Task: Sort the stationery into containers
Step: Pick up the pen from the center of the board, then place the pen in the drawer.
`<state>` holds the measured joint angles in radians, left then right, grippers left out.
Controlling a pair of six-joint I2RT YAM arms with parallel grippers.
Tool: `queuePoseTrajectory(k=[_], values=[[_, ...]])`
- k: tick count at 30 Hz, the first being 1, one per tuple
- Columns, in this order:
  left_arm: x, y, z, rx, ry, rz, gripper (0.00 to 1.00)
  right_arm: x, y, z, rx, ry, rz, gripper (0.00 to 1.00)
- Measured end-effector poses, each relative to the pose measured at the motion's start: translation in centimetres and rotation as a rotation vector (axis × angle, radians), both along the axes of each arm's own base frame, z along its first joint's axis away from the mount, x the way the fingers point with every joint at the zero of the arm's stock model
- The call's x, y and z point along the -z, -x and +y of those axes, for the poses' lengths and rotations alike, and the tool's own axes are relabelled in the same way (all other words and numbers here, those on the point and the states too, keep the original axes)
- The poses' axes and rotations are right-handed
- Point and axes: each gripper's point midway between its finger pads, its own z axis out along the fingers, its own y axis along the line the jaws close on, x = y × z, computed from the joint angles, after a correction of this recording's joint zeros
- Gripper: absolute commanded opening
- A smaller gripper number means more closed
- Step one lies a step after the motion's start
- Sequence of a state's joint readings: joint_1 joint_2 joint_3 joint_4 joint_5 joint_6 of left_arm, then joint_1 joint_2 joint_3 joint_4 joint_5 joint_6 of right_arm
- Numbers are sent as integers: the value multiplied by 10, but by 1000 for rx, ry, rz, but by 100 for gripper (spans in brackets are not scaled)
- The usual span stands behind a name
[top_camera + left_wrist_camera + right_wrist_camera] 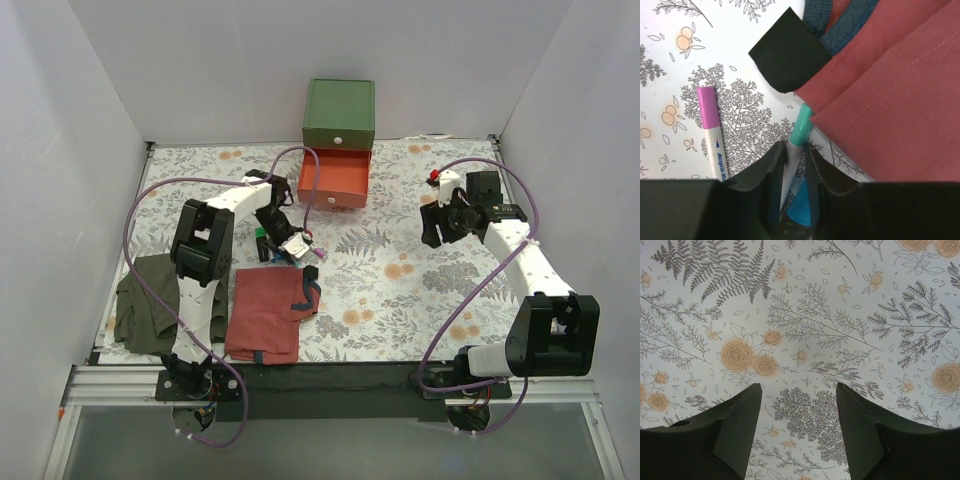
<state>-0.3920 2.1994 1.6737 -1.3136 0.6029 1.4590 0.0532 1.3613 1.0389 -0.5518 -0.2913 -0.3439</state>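
Observation:
My left gripper is shut on a thin white pen with a teal cap, low over the table beside the red cloth. A blue object shows deep between the jaws. A purple-capped pen lies on the table to the left. In the top view the left gripper is near a green-capped black marker. The green chest stands at the back with its red-orange drawer pulled open; no yellow drawer shows. My right gripper is open and empty over bare table at the right.
A red folded cloth and an olive folded cloth lie at the front left. A black tab sticks out from the red cloth's edge. White walls enclose the floral table on three sides.

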Motion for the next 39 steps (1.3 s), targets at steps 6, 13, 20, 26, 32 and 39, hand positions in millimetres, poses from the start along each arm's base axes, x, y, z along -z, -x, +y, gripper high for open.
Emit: queuePoseTrajectory(k=[6,13,20,26,32,39], values=[[0,1,0,18,-36,11,0,0,2,0,1,0,-2,70],[-13,-30,-1,-69,-58,-55,0,-9,3,-1,1,-1,-31,70],[-91,-97,-22,-203,59,-254,0,-3,10,-2,4,-4,-22,70],[-162,-116,-45,-279,216,-352,0,-2,11,-2,4,-4,-29,70],[-197,-141,-69,-374,346,-422,0,-2,17,-3,8,-3,-43,70],[-209,-175,-106,-508,469,-461,1,-2,21,-4,10,-3,-47,70]])
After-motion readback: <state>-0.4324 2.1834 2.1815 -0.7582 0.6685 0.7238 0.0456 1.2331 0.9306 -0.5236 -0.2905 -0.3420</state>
